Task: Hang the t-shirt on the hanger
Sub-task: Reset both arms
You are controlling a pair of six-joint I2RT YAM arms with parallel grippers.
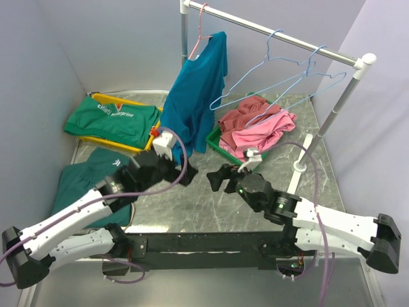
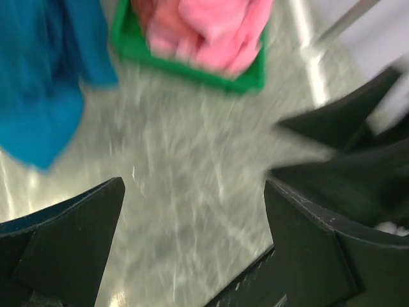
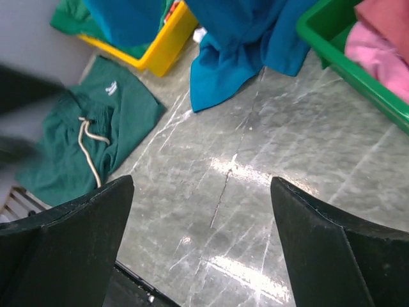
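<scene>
The teal-blue t-shirt (image 1: pixel 192 96) hangs from the pink wire hanger (image 1: pixel 199 35), whose hook is over the rail (image 1: pixel 275 33) at the back. Its hem reaches down to the table. It also shows in the left wrist view (image 2: pixel 45 77) and the right wrist view (image 3: pixel 243 45). My left gripper (image 1: pixel 184 173) is open and empty over the table, below and in front of the shirt. My right gripper (image 1: pixel 217 178) is open and empty, just right of the left one. Both wrist views show bare marble between the jaws.
Two light blue wire hangers (image 1: pixel 281 80) hang on the rail. A green tray (image 1: pixel 220 146) holds pink and maroon clothes (image 1: pixel 259 125). A yellow bin (image 1: pixel 115 142) holds a green garment with lettering (image 1: pixel 112 118). Green shorts (image 1: pixel 83 176) lie at the left. The rack's post (image 1: pixel 323 131) stands at right.
</scene>
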